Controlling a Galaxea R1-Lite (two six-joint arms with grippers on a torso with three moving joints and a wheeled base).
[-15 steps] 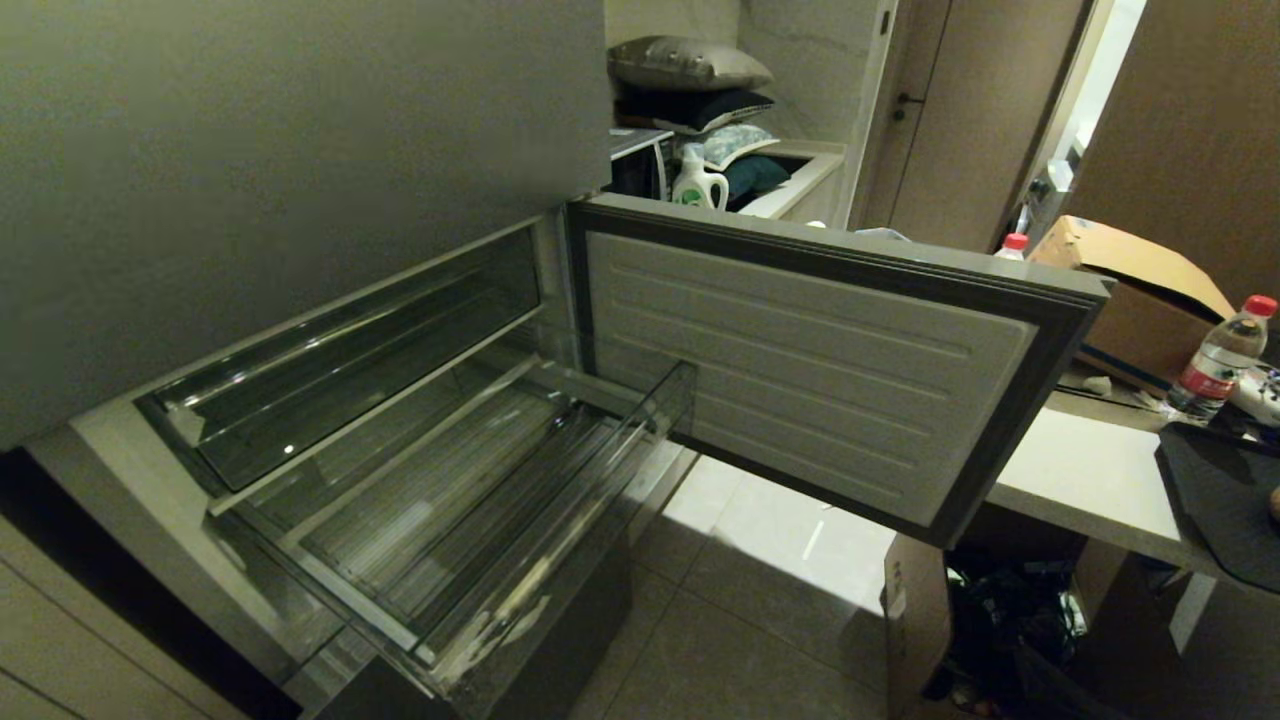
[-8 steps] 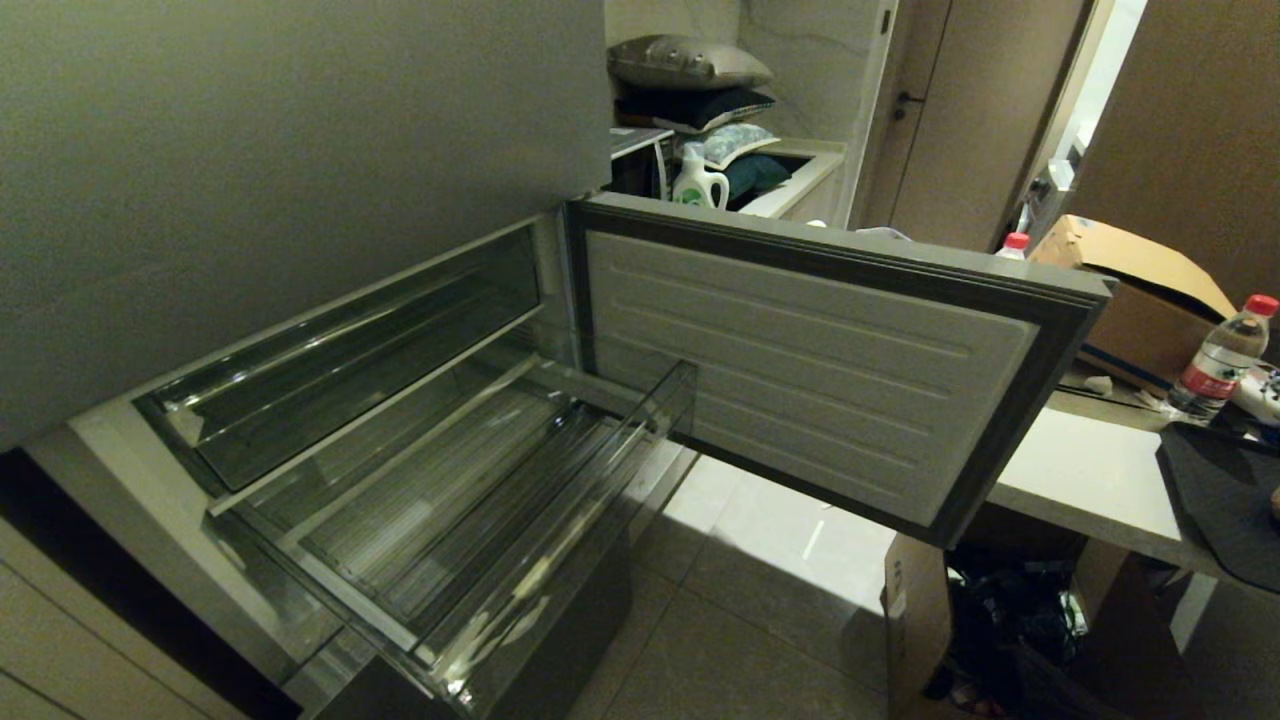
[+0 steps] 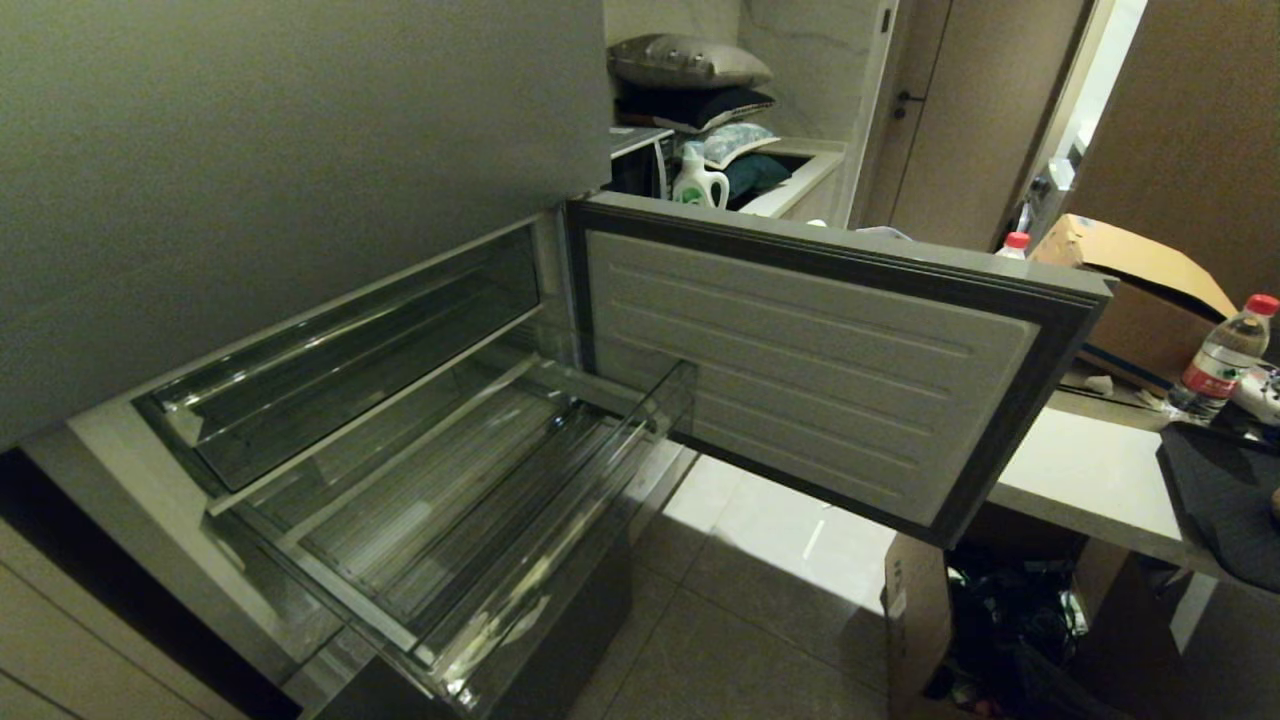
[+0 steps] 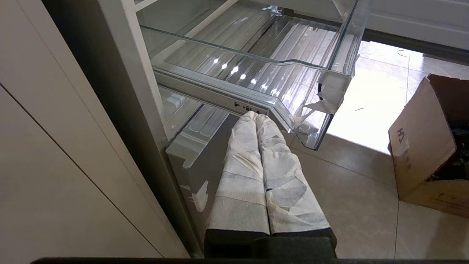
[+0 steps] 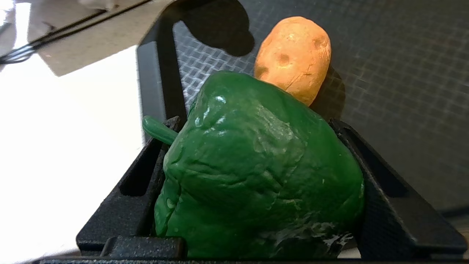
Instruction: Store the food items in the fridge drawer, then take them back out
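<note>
My right gripper sits spread wide around the bell pepper, a finger against each flank. The pepper is glossy, likely slippery and hollow-light, so I'd squeeze its broad middle gently. The firm potato lies just beyond my fingertips on the dark mat.

Pale counter at the right of the head view, behind the open fridge door; a black mat lies over its near right end, a water bottle with a red cap stands at the back, and a cardboard box sits beside it. Right wrist view: the mat is gridded, and a tan potato rests directly on it. Tiled floor below carries another cardboard box.
</note>
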